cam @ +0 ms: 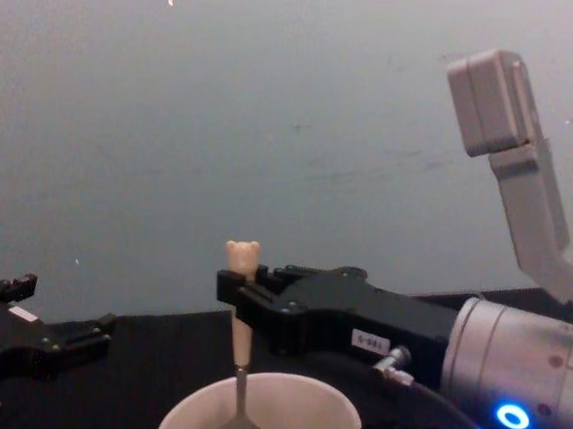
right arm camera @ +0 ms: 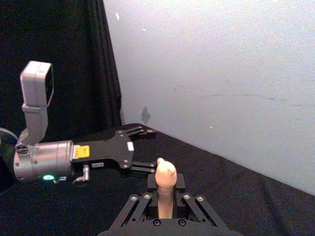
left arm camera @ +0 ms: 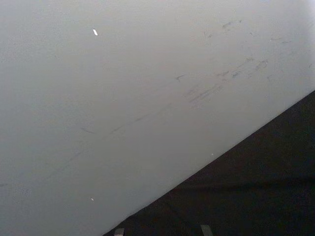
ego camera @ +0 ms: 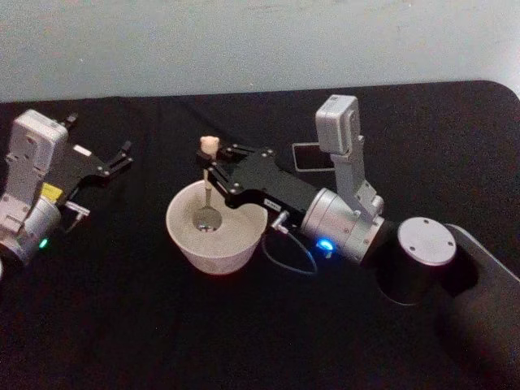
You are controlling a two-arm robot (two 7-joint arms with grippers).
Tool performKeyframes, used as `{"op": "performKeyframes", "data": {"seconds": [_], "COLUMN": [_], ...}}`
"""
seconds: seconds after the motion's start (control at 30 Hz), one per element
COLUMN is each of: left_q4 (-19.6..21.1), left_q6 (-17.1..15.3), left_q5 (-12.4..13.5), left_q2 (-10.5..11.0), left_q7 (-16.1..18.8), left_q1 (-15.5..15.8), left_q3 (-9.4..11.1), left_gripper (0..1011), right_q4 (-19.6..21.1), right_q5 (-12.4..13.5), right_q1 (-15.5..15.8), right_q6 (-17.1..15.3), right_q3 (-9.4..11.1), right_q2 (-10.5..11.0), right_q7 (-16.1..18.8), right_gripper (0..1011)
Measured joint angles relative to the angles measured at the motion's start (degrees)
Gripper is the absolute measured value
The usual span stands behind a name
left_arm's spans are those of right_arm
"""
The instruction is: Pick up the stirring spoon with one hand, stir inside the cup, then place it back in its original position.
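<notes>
Stirring looks to be the step in hand; the right pincer [ego camera: 210,172] is clenched on the cream handle of the spoon [ego camera: 209,193], just under the bear head, and holds it upright in the cup [ego camera: 213,253]; the dark shaft runs down past the rim and the spoon's bowl sits low inside, though I cannot tell whether it touches the bottom; the cup stands on the black worktop [ego camera: 162,325] about midway between the near and far edges, a little toward the left edge; the holder [ego camera: 305,157] stands nearer the far edge, to the right of the cup and well apart from it, partly hidden by the right arm; the left pincer [right arm camera: 146,148] hangs released, fingers spread, near the worktop's left edge, idle and well apart from the cup; if more stirring is wanted, the next move calls for small circles that keep the shaft off the rim, since a push there could tip or slide the cup; after that, a straight lift until the spoon's bowl is above the rim, a carry toward the far edge, and a careful line-up over the holder's narrow mouth before lowering and letting go; that mouth is tighter than the cup, so aim matters more there.
</notes>
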State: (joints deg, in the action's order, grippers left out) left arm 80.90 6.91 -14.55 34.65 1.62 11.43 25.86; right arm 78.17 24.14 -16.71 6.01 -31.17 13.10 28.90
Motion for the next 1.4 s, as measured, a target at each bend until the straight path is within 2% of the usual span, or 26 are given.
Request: {"op": "performKeyframes", "data": {"seconds": [0.5,0.83,1.1,1.2,1.4], "left_q4": [0.0,0.0,0.0,0.0,0.0], "left_q6": [0.0,0.0,0.0,0.0,0.0], "left_q5": [0.0,0.0,0.0,0.0,0.0], "left_q2": [0.0,0.0,0.0,0.0,0.0], "left_q7": [0.0,0.0,0.0,0.0,0.0], "left_q1": [0.0,0.0,0.0,0.0,0.0], "left_q3": [0.0,0.0,0.0,0.0,0.0], "left_gripper": [1001,1001,1001,1001,1001], "right_q4": [0.6,3.2,8.1,10.2,12.5], "right_q5": [0.0,1.1,5.6,7.7,10.4], "right_q1": [0.7,1.2,1.0,0.8,0.7], "right_q6": [0.1,0.0,-1.3,-1.8,-2.4], "right_q3": [1.3,2.1,4.5,5.6,7.2], "right_q2": [1.1,1.7,4.1,5.7,7.9], "right_q7": [0.3,0.8,2.8,3.5,4.1], "right_gripper": [188,188,187,187,188]}}
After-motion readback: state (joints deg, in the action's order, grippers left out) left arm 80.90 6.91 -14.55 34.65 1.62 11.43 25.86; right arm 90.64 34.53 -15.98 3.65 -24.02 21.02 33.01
